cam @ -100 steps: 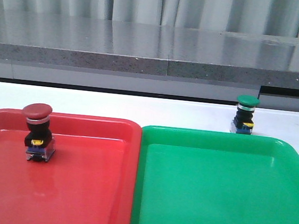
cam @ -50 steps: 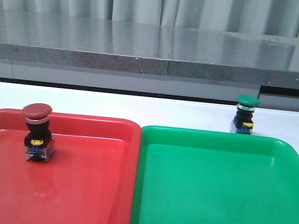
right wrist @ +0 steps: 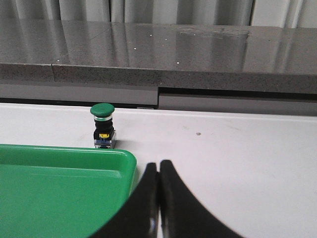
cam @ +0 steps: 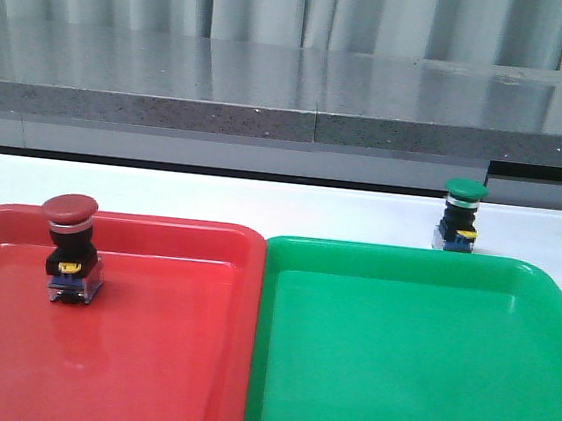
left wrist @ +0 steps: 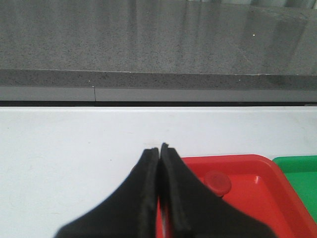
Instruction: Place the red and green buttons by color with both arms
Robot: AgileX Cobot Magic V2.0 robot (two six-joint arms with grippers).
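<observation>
Nearest, both grippers are seen pressed shut with nothing held: the left gripper (left wrist: 159, 148) hangs by the red tray's outer edge, the right gripper (right wrist: 158, 166) beside the green tray's (cam: 415, 365) corner. Farther in, the red button (cam: 69, 249) is found standing upright inside the red tray (cam: 165, 359), so that half of the sorting is judged done. Farthest, the green button (cam: 460, 217) stands upright on the white table (cam: 262, 203), just beyond the green tray's far rim (not inside it), and is left for the right arm, judged nearer.
</observation>
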